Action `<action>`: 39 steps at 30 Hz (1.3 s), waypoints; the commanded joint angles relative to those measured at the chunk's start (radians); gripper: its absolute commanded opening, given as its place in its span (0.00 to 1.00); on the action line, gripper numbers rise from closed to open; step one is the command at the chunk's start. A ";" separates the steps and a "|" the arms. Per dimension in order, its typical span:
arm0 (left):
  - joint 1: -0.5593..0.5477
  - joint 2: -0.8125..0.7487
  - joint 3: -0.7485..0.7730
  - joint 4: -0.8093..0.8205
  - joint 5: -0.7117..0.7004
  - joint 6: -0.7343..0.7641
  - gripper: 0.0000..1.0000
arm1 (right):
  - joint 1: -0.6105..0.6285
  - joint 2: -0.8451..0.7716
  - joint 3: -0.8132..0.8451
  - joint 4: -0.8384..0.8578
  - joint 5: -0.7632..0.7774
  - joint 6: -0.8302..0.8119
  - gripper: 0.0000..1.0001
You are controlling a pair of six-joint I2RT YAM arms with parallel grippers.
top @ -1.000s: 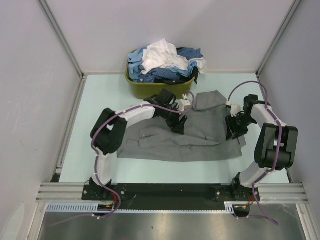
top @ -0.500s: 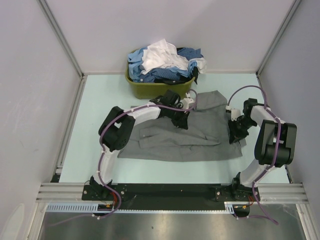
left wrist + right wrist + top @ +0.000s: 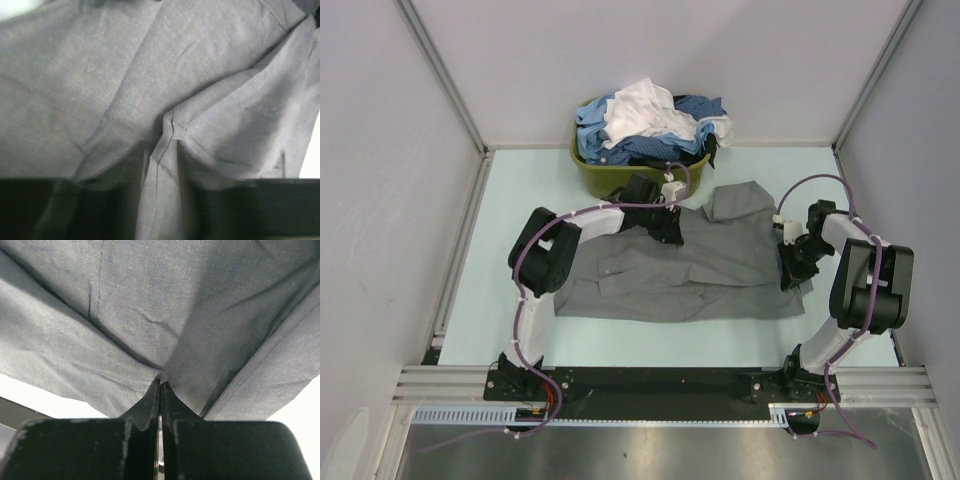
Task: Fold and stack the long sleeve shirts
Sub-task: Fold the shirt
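Observation:
A mid-grey long sleeve shirt (image 3: 705, 270) lies spread flat across the middle of the table, one flap folded up at its far right corner. My left gripper (image 3: 670, 230) sits over the shirt, in from its far edge near the collar. In the left wrist view it (image 3: 162, 167) is partly open over a raised ridge of grey cloth (image 3: 165, 130). My right gripper (image 3: 790, 272) is at the shirt's right edge, and its dark fingers (image 3: 150, 405) meet with the cloth (image 3: 165, 330) pinched at their tips (image 3: 160, 383).
An olive-green basket (image 3: 620, 182) stands at the back of the table just beyond the left gripper, heaped with blue, dark blue and white shirts (image 3: 645, 122). Grey walls and metal rails enclose the pale table (image 3: 510, 230) on three sides.
The right gripper closed onto the grey shirt, and the left one partly closed over it. The left gripper shifted back toward the basket, drawing the cloth into a ridge. The right gripper stayed at the right edge.

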 commanded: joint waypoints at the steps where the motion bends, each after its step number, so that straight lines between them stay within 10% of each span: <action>1: 0.008 -0.087 -0.007 -0.020 -0.011 0.013 0.46 | -0.007 -0.018 0.030 -0.022 0.003 -0.012 0.03; 4: 0.059 -0.260 -0.143 -0.015 -0.019 0.051 0.73 | -0.007 -0.064 0.054 -0.071 -0.047 -0.029 0.26; 14: 0.255 -0.774 -0.571 -0.292 -0.039 0.101 0.75 | 0.101 -0.204 0.082 -0.066 -0.069 -0.021 0.43; 25: 0.381 -0.618 -0.640 -0.323 -0.014 0.033 0.77 | 0.418 -0.059 0.159 0.188 -0.015 0.152 0.45; 39: 0.378 -0.481 -0.640 -0.268 0.088 0.001 0.61 | 0.426 0.118 0.189 0.287 -0.023 0.209 0.32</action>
